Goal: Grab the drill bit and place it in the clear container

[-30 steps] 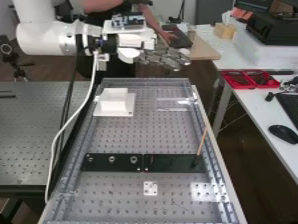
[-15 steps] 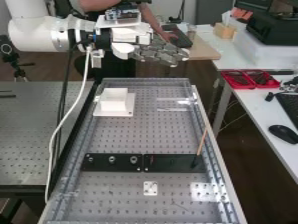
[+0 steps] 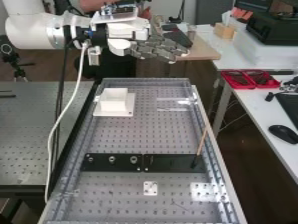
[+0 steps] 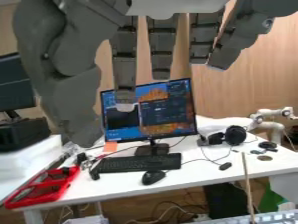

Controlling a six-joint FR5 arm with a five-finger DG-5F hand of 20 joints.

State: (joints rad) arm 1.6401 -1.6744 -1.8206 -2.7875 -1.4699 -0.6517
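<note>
The hand (image 3: 159,49) is above and beyond the bench's far end, away from everything on the bench. In the wrist view the hand (image 4: 161,47) has its fingers extended and apart, holding nothing. A black plate (image 3: 169,163) lies across the bench; its left half bears small round metal fittings (image 3: 112,159). A thin tan stick (image 3: 201,141) leans up from its right end, and I cannot tell whether a drill bit is there. Near the right rail, at the far end, is a clear plastic piece (image 3: 174,104), possibly the clear container.
A white square block (image 3: 114,101) on a base stands at the bench's far left. A small white plate (image 3: 150,188) lies nearer. Metal rails (image 3: 216,160) edge the bench. Red trays (image 3: 249,79) and a mouse (image 3: 284,133) are on the side table.
The arm and hand have shifted left and slightly up in the high view. The hand has kept much the same pose. The things on the bench have stayed put.
</note>
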